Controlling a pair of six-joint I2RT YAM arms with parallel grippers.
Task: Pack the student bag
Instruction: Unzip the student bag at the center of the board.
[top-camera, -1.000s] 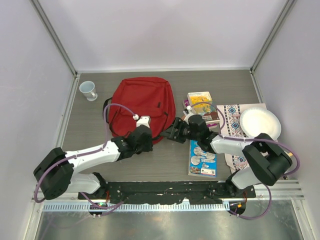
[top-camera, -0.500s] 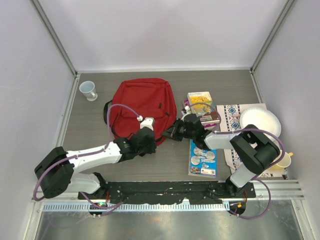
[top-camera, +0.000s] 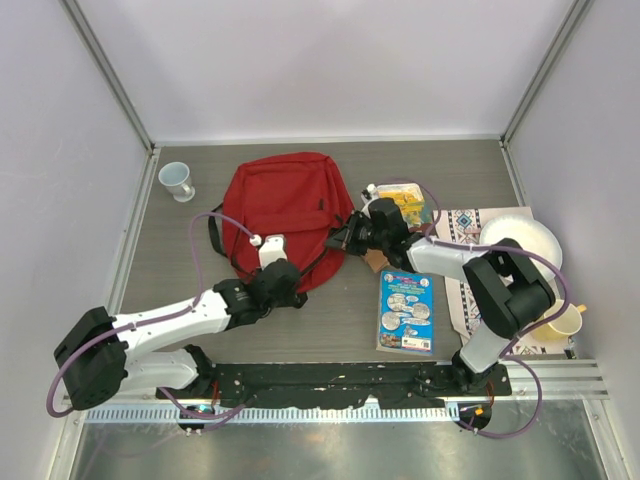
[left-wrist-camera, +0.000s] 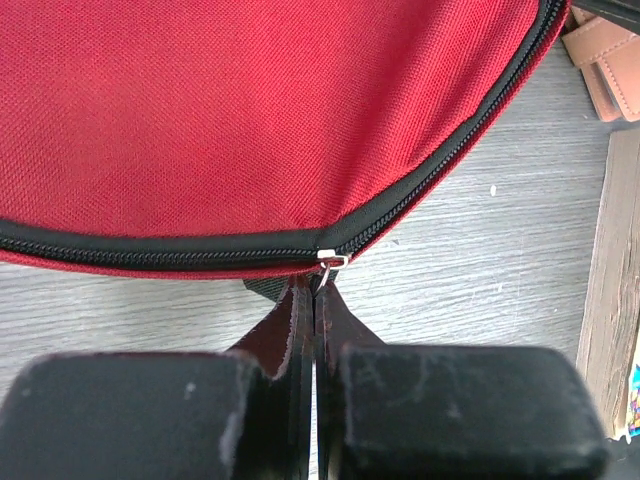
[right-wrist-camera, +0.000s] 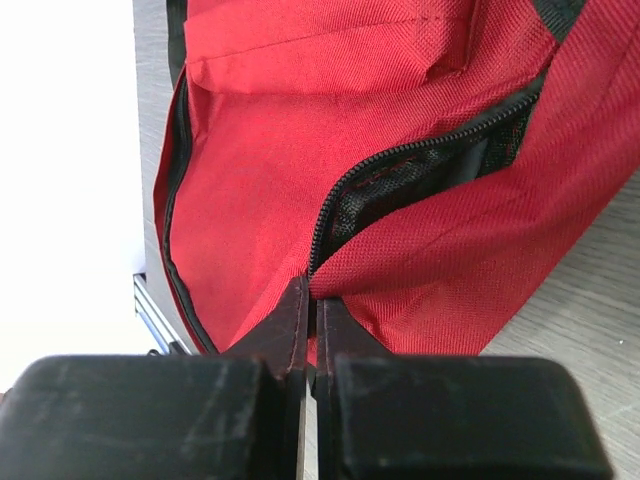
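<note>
Now nearer the far edge, the right gripper (right-wrist-camera: 308, 300) pinches the student bag (top-camera: 285, 200).
The left gripper (left-wrist-camera: 316, 290) pinches its zipper pull (left-wrist-camera: 331, 260).

Red woven-fabric backpack (top-camera: 283, 205), with a black zipper track (left-wrist-camera: 200, 255) and a silver slider (left-wrist-camera: 331, 261). Black mesh lining (right-wrist-camera: 400, 180) inside. Grey wood-grain desk (top-camera: 180, 270). Left claw (left-wrist-camera: 315, 292) and right claw (right-wrist-camera: 308, 295) both black. Small white cup (top-camera: 178, 180). Blue picture book (top-camera: 407, 312) with cartoon circles. White round plate (top-camera: 520, 243). White cloth (top-camera: 462, 228) with dark geometric bands. Yellow box (top-camera: 412, 205). Tan leather piece (left-wrist-camera: 610, 75).
</note>
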